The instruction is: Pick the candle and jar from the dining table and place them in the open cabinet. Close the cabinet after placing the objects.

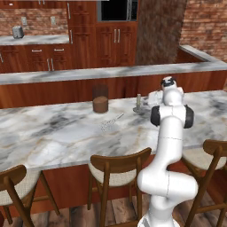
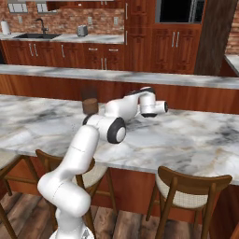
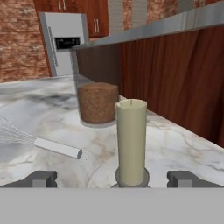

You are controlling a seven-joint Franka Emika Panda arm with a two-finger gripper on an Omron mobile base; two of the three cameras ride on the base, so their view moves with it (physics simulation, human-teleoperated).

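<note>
A pale cream candle (image 3: 131, 140) on a dark round foot stands upright on the marble dining table (image 3: 179, 148). It is close in front of my gripper (image 3: 113, 179), between the two open fingertips (image 3: 41, 178) and apart from both. From the left base the candle (image 1: 138, 103) stands just left of my hand. The glass jar (image 3: 97, 98), its lower half brown and granular, stands farther back and slightly left of the candle. The jar (image 1: 100, 99) (image 2: 90, 103) is upright on the dining table (image 1: 53, 133). The open cabinet is out of view.
A wire whisk (image 3: 39, 142) (image 1: 111, 122) lies on the table left of the candle. A raised wood-sided ledge (image 1: 111, 73) runs behind the table. Wooden stools (image 1: 117, 170) stand along the near edge. Shut wooden units (image 1: 115, 42) line the back wall.
</note>
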